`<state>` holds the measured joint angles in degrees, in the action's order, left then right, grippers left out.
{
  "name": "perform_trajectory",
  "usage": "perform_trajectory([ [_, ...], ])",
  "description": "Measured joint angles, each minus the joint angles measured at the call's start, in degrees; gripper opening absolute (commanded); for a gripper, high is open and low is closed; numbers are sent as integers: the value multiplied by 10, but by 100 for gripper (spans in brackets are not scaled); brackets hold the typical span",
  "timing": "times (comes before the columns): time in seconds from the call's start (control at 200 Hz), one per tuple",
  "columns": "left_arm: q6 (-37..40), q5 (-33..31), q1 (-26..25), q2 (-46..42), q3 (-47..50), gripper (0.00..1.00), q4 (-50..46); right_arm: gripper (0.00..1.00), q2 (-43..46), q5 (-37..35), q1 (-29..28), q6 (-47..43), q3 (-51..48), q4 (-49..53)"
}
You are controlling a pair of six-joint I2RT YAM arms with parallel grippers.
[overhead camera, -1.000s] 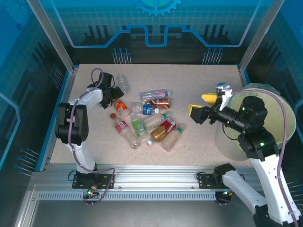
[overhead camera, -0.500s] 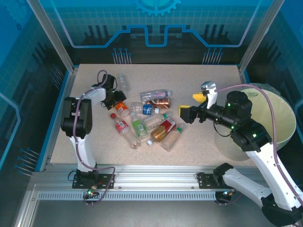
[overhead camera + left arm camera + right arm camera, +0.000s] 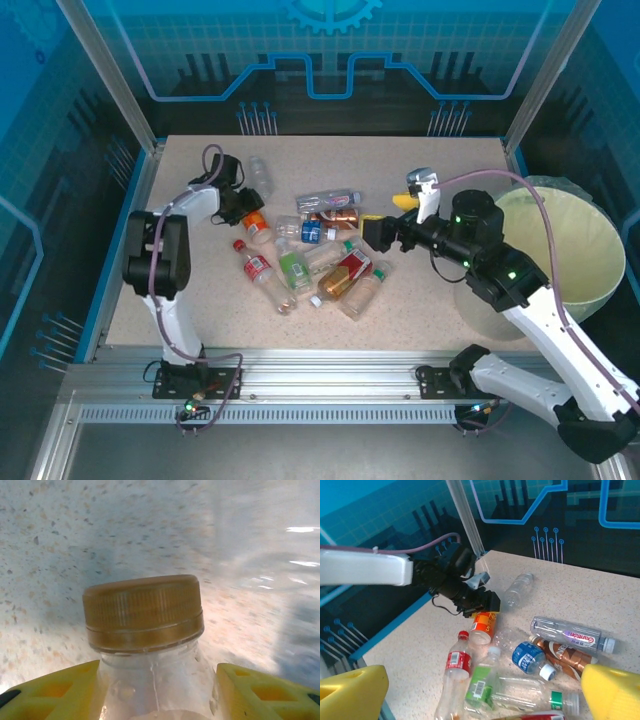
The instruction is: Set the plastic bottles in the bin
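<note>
Plastic bottles: we count eleven small clear plastic drink bottles [image 3: 345, 272], all lying on the speckled beige worktop [image 3: 440, 170]. The heap overlaps, so we may be one off.
Spread: ten bottles sit in a loose cluster at mid-worktop. One unlabelled clear bottle [image 3: 258, 175] lies apart, toward the far left.
Bottle in hand: the orange-labelled bottle with an orange-brown cap [image 3: 255, 228] lies on the worktop at the heap's left edge.
Bin: one large round pale yellow-green bucket with a thin bag liner [image 3: 600, 235] stands at the worktop's right side, well apart from the heap.
Progress: we judge the task barely begun. The part of the bin's inside that we can see holds no bottle.
Remaining: every counted bottle has yet to reach the bin; we expect the orange-labelled bottle to go first.
Left claw [image 3: 242, 208]: one, clenched on the orange-labelled bottle. Its yellow fingers [image 3: 50, 692] rest against both sides of the neck, just below the cap.
Right claw [image 3: 388, 218]: one, released and empty, with jaws wide. It hovers at the heap's right edge, between heap and bin.
</note>
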<state>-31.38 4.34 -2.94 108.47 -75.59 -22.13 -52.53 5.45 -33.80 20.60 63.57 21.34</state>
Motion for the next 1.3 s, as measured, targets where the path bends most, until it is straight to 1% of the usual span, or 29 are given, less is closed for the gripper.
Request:
perform_trajectory([
  [0.075,-3,31,0,-57,26,46,25,100,-22,-6,-1,30,-10,-25],
  [0.23,-35,108,-6,-176,83,44,118,100,-79,-8,-16,92,-22,-65],
  [0.3,-57,138,-19,-220,112,44,166,100,-103,-7,-29,108,-22,-76],
  [0.375,-77,165,-47,-258,143,44,214,100,-124,-5,-40,121,-21,-79],
  [0.52,-118,212,-115,-302,187,44,304,100,-157,12,-57,136,-12,-83],
  [0.58,-139,231,-135,-313,205,44,348,100,-168,18,-66,139,-6,-86],
  [0.73,-187,261,-161,-332,243,44,447,100,-189,29,-87,142,0,-100],
  [0.875,-207,275,-177,-351,263,45,499,99,-212,53,-90,146,7,-117],
  [1.121,-216,288,-182,-364,282,45,573,82,-254,118,-93,165,33,-161],
  [1.301,-228,292,-182,-364,297,45,610,66,-264,137,-94,177,36,-180],
])
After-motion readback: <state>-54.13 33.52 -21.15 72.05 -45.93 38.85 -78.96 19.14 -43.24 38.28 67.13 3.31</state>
